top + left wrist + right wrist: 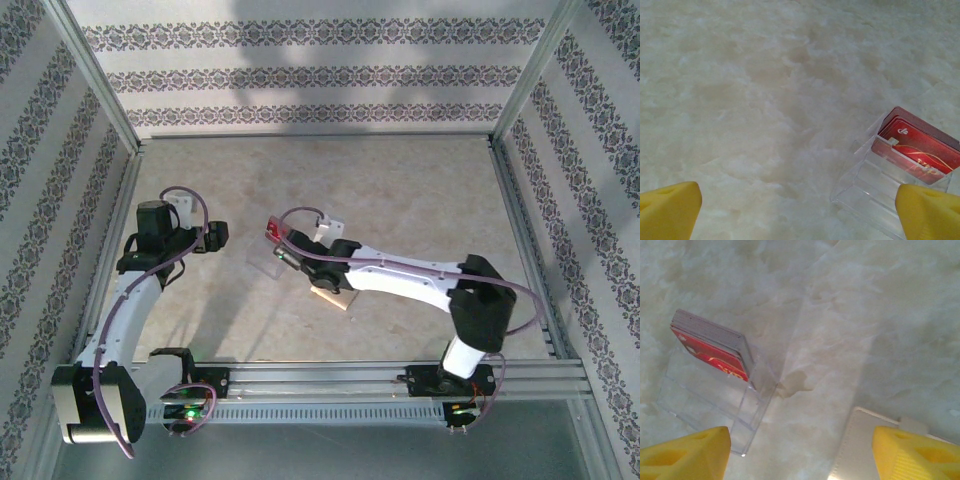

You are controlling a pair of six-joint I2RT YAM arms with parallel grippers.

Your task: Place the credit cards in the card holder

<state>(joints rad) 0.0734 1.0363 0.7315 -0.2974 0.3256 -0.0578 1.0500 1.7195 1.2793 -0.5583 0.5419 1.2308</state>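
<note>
The credit cards (715, 347) are a small stack with a bright red face, standing tilted in a clear stepped plastic piece (715, 397) on the pale table. In the top view the red cards (275, 232) lie between both grippers. The card holder (860, 450), tan-beige with a stitched edge and a small tab, lies flat under my right finger; it shows as a tan patch (335, 296) beneath the right arm. My right gripper (800, 460) hovers open over bare table between the clear piece and the holder. My left gripper (800, 220) is open, with the red cards (920, 150) to its right.
Patterned walls and metal rails (400, 372) enclose the table. The clear plastic piece (875, 187) reaches close to my left gripper's right finger. Bare table stretches to the back and right of the cards.
</note>
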